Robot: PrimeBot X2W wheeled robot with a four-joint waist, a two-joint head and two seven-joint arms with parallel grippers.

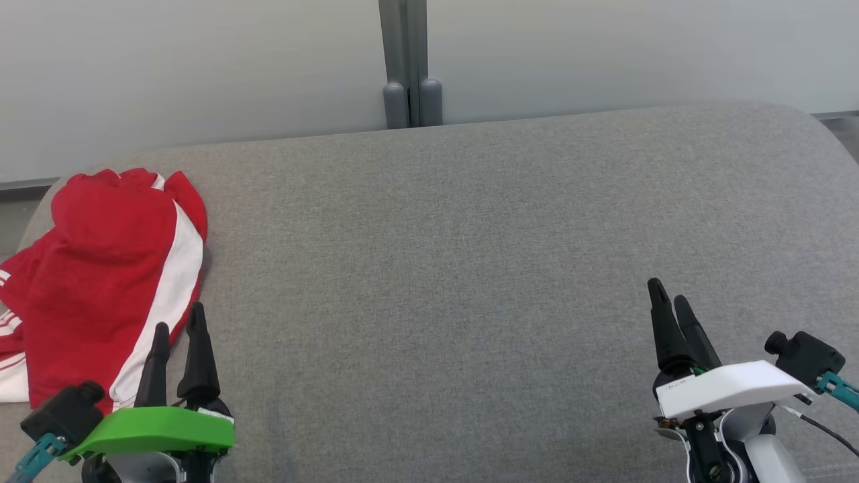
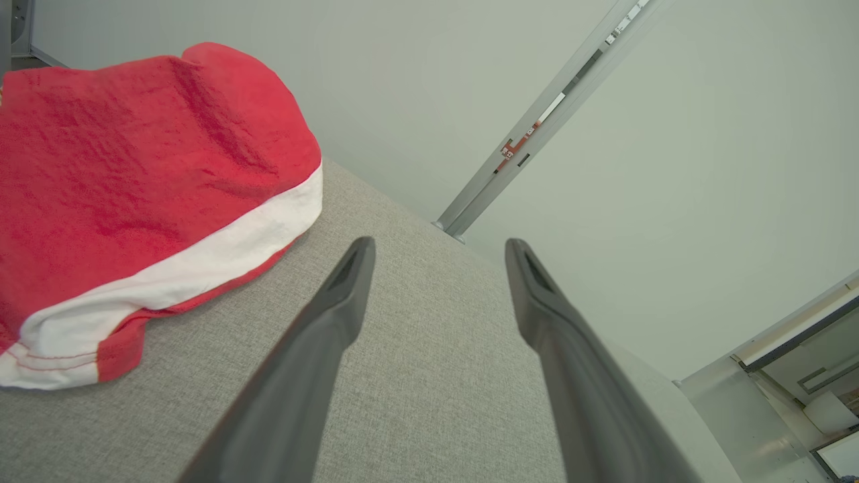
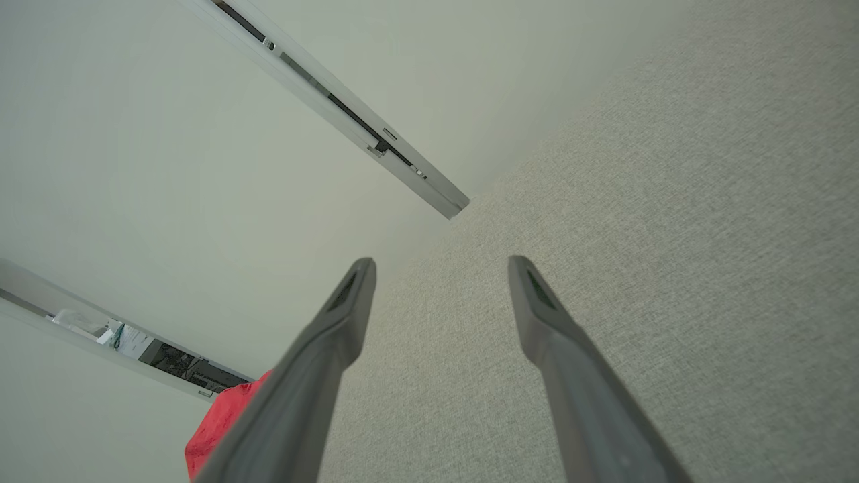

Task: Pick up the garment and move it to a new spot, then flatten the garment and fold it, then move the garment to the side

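**Both grippers open, garment bunched at the cushion's left edge**

We find the garment (image 1: 100, 282), red with white stripes, lying crumpled at the left edge of the grey cushion (image 1: 470, 268), toward the far left corner. It is rumpled rather than flat, folded over itself in a soft heap. A broad white band runs down its right side, and thinner white stripes show at its left. Part of it runs past the left border of the head view.

The left gripper (image 1: 178, 315) sits at the near edge, just beside the garment's right side. In the head view its fingertips overlap the hem there. From the left wrist we see the fingers (image 2: 335, 315) spread well apart over bare cushion. The garment lies off to one side of them, clear of both, and nothing is held between them.

The right gripper (image 1: 668, 290) sits toward the near right corner, well apart from the garment, with grey fabric all around it. In the head view its fingers look close together. From the right wrist we see a wide gap between them, and it holds nothing. A scrap of red shows low in that view, beyond one finger.

Behind the cushion's far edge stands a pale wall (image 1: 201, 67), with a grey post (image 1: 408, 60) near the middle of that edge.
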